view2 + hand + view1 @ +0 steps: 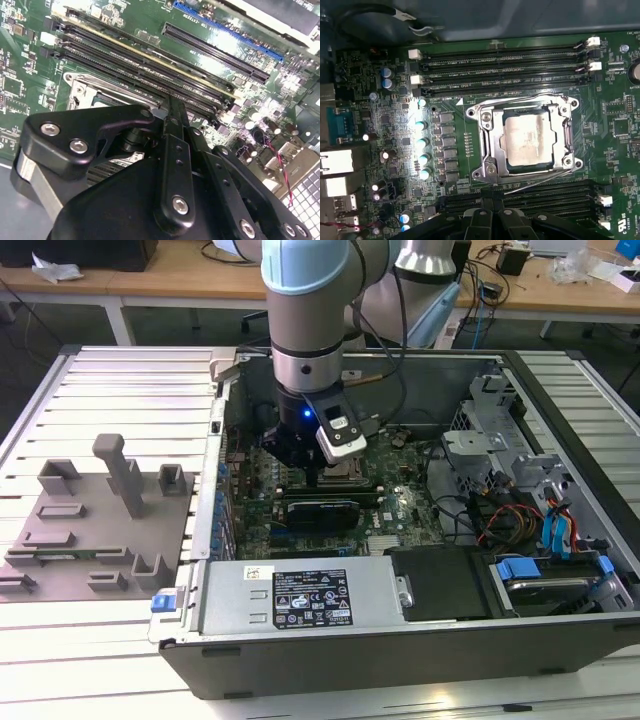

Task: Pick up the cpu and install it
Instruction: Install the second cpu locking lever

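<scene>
1 arm upright, gripper (312, 480) over socketed cpu (527, 137).

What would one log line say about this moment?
arm: inside computer case | pincer: above motherboard | cpu: lying in socket | fixture plate: outside case

The exterior view looks down on the open computer case (420, 640) — both wrist views hover close above its motherboard (390, 90).

Arm (305, 300): silver-grey tube, pale blue joint caps, blue LED nr wrist. Gripper (172, 150): black linkage, silver screws.
</scene>
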Robot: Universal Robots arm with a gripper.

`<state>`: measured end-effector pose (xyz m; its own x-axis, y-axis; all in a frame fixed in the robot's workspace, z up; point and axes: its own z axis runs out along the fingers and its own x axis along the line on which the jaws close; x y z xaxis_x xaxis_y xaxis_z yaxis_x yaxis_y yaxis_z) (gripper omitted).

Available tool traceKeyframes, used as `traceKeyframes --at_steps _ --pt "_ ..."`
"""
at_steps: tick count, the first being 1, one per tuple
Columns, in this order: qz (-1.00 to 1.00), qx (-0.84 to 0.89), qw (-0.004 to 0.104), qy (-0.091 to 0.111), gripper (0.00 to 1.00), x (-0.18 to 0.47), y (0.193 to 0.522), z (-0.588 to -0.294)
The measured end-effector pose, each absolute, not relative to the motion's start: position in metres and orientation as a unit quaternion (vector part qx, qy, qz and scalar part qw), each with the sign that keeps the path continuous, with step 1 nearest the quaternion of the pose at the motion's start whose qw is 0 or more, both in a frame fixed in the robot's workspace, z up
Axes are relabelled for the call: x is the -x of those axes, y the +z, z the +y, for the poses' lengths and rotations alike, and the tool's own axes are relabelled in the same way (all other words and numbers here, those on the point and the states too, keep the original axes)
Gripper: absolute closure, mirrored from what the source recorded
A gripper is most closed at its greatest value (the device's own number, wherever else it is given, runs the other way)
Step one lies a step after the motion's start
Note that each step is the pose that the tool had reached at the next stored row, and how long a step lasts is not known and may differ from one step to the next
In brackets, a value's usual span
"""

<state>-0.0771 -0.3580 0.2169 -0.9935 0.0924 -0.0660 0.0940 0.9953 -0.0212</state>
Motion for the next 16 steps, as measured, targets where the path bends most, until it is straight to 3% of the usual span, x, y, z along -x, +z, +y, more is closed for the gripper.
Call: traceKeyframes --at_steps 16 --pt "0.999 -0.011 0.032 -0.002 0.89 0.0695 0.2155 -0.3649"
